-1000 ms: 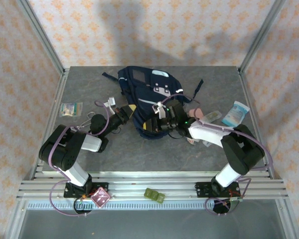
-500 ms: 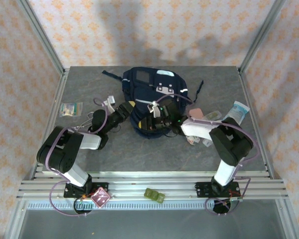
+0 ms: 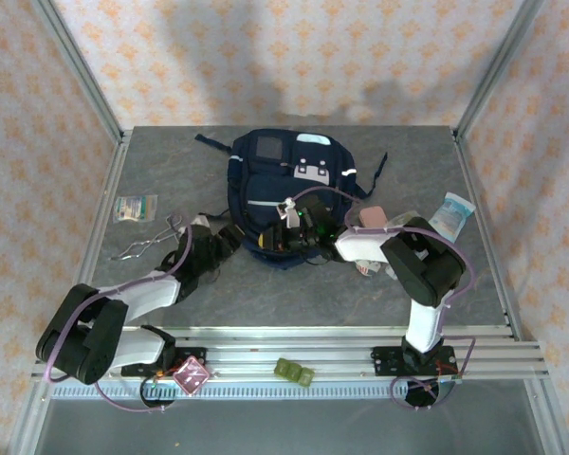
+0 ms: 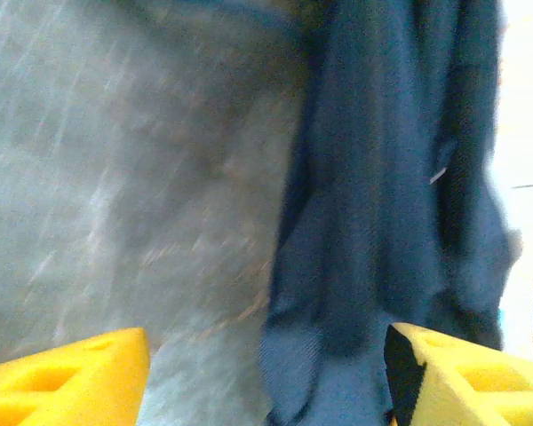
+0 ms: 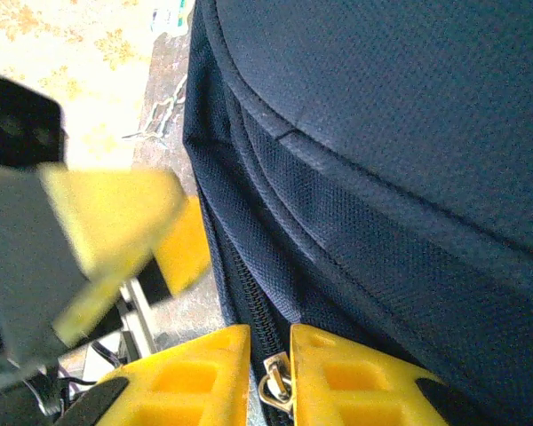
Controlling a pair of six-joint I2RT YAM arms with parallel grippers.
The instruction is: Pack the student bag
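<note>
The student bag [image 3: 286, 180], navy with a grey square patch and white patches, lies at the back middle of the table. My right gripper [image 3: 288, 231] is at its near edge. In the right wrist view its yellow fingers [image 5: 182, 382] are closed on the metal zipper pull [image 5: 272, 387], with the zipper track [image 5: 249, 302] running up from it. My left gripper [image 3: 229, 234] is at the bag's near left corner. Its jaws stand wide apart in the left wrist view, with blurred bag fabric [image 4: 382, 231] and grey table between the fingers [image 4: 71, 382].
Metal tongs [image 3: 148, 244] and a small packet [image 3: 135, 207] lie left of the bag. A pink item [image 3: 373, 216] and a white-blue tube [image 3: 450, 215] lie to the right. A green object [image 3: 294, 372] and a pink square [image 3: 191, 376] sit on the front rail.
My left gripper has opened and let go of the bag, and its arm has dropped lower. The bag has settled flatter. My right gripper has moved left along the bag's near edge.
</note>
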